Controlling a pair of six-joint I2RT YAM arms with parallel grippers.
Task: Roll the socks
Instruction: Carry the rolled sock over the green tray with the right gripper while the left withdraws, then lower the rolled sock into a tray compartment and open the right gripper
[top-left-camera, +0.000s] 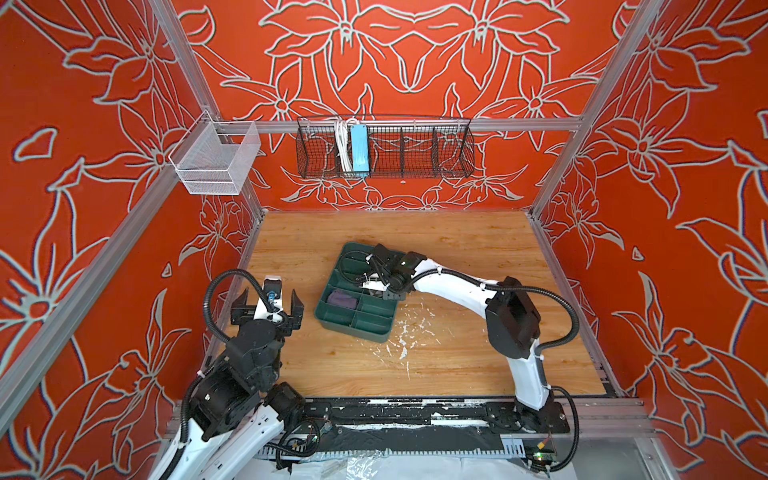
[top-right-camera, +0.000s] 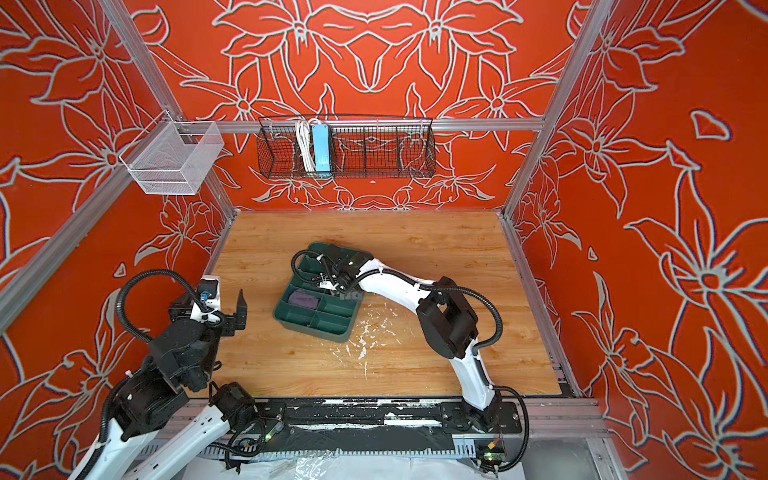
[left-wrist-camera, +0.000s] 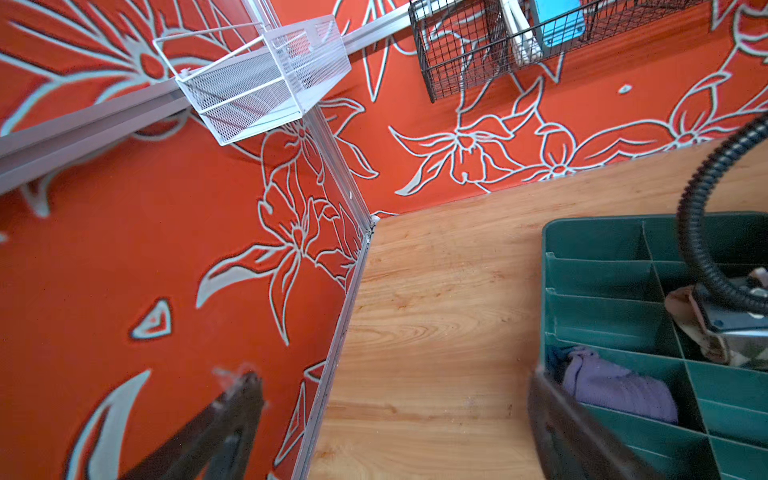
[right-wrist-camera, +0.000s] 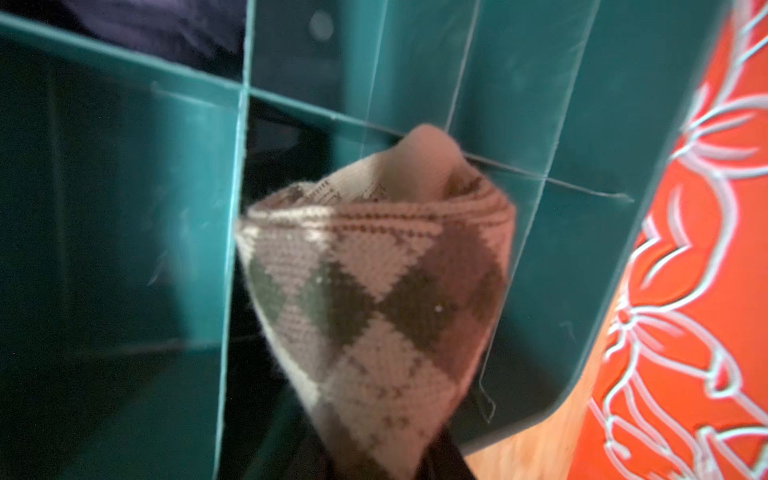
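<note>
The right claw (right-wrist-camera: 386, 465) is pinched nearly closed on the rolled beige-and-brown argyle cloth sock (right-wrist-camera: 374, 299), holding it over a cell of the dark green plastic divided tray (top-left-camera: 376, 328) on the wooden counter (top-left-camera: 457, 353). The roll flares wide away from the claw (its inner layer pokes out), so it may snag the divider just beyond it and unwind on release. The purple ribbed sock (top-left-camera: 343, 300) lies rolled in a neighbouring cell. The left claw (top-left-camera: 268, 308) hangs wide open, empty, well apart from the tray.
</note>
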